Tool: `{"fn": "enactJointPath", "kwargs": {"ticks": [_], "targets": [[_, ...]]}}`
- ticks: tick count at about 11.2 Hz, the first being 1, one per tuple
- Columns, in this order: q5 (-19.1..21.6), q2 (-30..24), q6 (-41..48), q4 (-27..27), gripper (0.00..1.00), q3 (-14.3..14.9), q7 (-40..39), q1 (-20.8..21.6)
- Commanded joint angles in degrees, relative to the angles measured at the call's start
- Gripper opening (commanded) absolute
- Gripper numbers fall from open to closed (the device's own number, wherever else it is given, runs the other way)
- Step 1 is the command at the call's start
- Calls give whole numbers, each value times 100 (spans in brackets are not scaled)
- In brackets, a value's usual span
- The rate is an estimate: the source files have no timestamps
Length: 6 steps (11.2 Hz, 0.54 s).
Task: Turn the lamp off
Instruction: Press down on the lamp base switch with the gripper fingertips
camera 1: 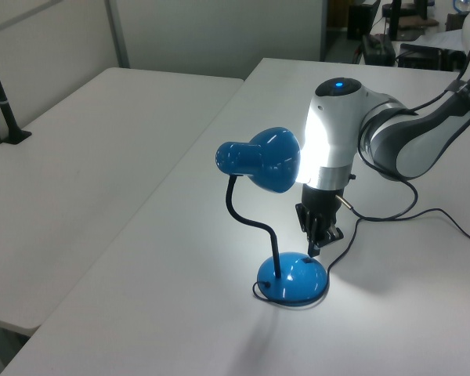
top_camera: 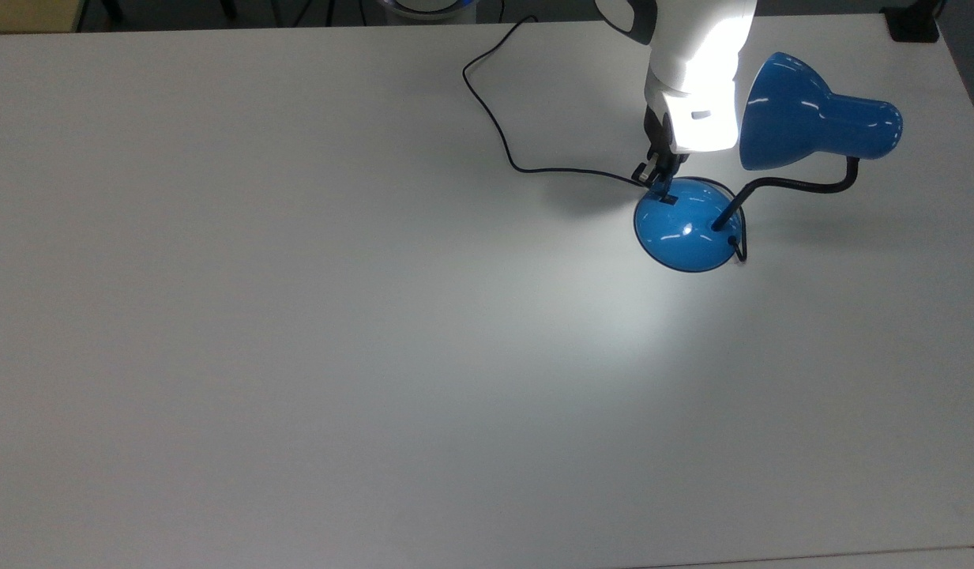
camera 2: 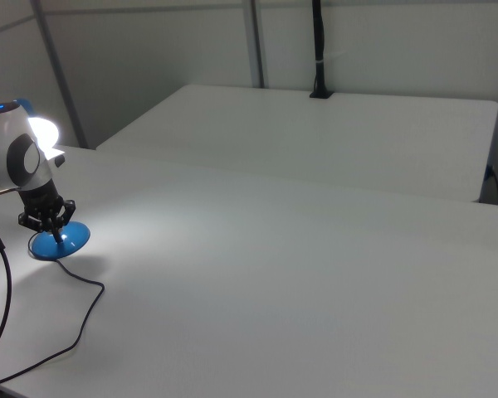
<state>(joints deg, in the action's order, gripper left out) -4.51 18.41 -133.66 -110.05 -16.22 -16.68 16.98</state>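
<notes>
The glossy blue lamp (top_camera: 686, 227) glows, narrow fingers (top_camera: 660, 183) at its domed base's black switch (top_camera: 669, 199).

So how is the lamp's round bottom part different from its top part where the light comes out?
The base is a low round dome sitting flat on the table; the shade is bell-shaped and held up in the air on the bendy black neck. The base carries a small black switch, with the gripper right at it; the shade has none. Both are glossy blue.
</notes>
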Motion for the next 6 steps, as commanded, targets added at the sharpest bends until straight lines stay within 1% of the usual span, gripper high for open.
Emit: {"fn": "enactJointPath", "kwargs": {"ticks": [1,6], "targets": [[-15,-39,-116,-34,0,22,-125,42],[-41,277,-134,54,0,31,-196,33]]}}
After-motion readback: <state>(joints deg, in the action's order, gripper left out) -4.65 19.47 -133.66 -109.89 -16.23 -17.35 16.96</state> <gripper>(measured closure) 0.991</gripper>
